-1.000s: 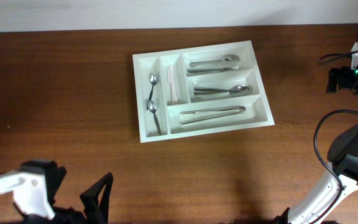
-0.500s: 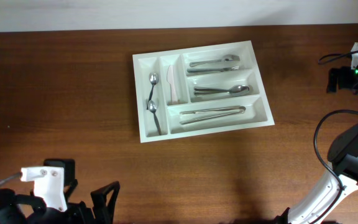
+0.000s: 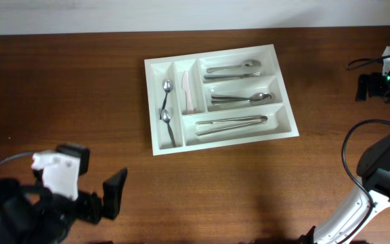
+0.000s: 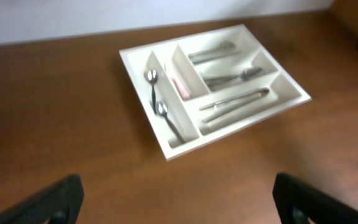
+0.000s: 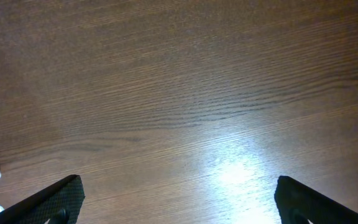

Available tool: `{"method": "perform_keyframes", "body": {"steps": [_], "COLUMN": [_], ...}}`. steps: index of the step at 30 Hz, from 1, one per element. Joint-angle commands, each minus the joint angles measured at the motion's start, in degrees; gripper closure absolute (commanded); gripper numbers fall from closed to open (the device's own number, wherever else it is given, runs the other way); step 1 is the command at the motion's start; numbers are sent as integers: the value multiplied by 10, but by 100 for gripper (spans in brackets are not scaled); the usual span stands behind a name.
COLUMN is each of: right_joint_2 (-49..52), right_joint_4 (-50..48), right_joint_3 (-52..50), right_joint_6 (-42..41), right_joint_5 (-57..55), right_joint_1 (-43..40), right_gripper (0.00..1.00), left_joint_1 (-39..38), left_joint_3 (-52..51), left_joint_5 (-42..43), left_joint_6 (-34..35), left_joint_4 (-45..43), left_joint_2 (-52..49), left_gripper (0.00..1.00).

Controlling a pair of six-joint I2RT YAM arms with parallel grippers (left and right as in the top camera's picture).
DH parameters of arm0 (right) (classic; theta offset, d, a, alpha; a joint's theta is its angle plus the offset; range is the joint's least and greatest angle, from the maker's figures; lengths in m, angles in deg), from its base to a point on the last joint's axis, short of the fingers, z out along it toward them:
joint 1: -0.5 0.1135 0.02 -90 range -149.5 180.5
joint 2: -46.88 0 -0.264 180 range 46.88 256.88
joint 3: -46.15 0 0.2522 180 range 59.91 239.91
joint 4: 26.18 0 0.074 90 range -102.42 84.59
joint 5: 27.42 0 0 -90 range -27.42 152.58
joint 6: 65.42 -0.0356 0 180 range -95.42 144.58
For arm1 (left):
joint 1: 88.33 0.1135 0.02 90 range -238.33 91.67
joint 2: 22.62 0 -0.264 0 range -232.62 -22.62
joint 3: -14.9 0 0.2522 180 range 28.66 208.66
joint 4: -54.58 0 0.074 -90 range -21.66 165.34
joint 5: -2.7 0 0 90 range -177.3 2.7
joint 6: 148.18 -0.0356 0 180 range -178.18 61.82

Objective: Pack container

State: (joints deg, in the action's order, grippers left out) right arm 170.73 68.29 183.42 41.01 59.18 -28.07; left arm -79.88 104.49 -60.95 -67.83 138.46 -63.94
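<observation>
The tray (image 3: 282,125) sits skewed on the bench (image 3: 59,88), toward the far middle. Every compartment holds cutlery: two spoons (image 3: 167,86) in the left narrow slot, a pale knife (image 3: 186,92) beside them, and metal pieces in the long ones, perhaps forks and spoons. I see nothing loose outside it. The left claw (image 4: 179,208) hangs near the front edge, fingers wide apart and empty. The right claw (image 5: 179,208) is likewise apart, over bare wood. A reach clipping the rim could shove the tray and jumble it.
</observation>
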Motion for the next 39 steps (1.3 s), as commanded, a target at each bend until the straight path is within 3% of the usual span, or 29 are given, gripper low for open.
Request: {"method": "perform_keyframes", "body": {"steps": [1, 7, 16, 23, 32, 39], "right_joint_2": [3, 3, 3, 3, 3, 3], "right_joint_4": [0, 0, 0, 0, 0, 0], "right_joint_3": [-3, -3, -3, -3, -3, -3], "right_joint_6": [-6, -6, -6, -6, -6, -6], "right_joint_5": [3, 3, 3, 3, 3, 3], "right_joint_1": [-3, -3, -3, -3, -3, -3], "right_gripper": [1, 2, 1, 1, 1, 1], "left_joint_1": [-12, -83, -108, -106, -94, -93], "left_joint_3": [-86, -287, -490, -615, -672, -709], "left_joint_5": [13, -3, -34, -121, -204, -217], "left_joint_6": [-21, -20, -20, -21, -21, -20], "left_joint_4": [-79, -305, -474, -602, -617, -614], "left_joint_2": [38, 171, 288, 327, 388, 410], "left_gripper": [1, 1, 1, 1, 1, 1]}}
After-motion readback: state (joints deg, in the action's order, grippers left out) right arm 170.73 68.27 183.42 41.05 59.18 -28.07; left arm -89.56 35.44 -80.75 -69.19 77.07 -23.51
